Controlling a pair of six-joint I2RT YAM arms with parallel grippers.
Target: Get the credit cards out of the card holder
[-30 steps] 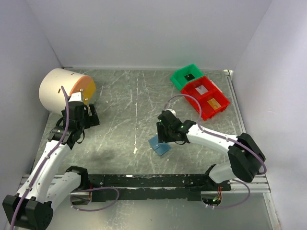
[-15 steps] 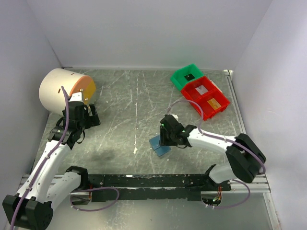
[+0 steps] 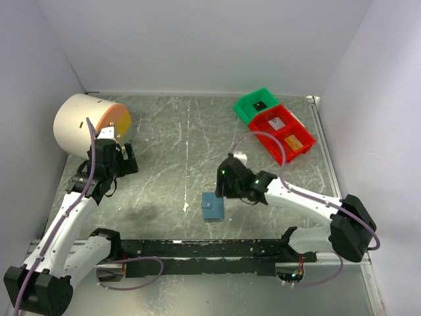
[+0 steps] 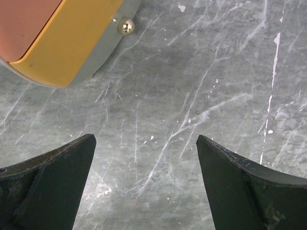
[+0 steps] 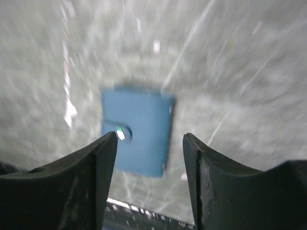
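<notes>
Lying folded shut, blue card holder (image 3: 212,207) sits near spread right end effector (image 5: 149,137).

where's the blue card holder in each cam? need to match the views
Top external: the card holder lies flat, low centre, just left of and nearer than the right gripper.
Left wrist: not in it.
Right wrist: mid-frame, blurred, seen beyond the fingers.
Shared landmark: the scratched grey tabletop, in all three views.
</notes>
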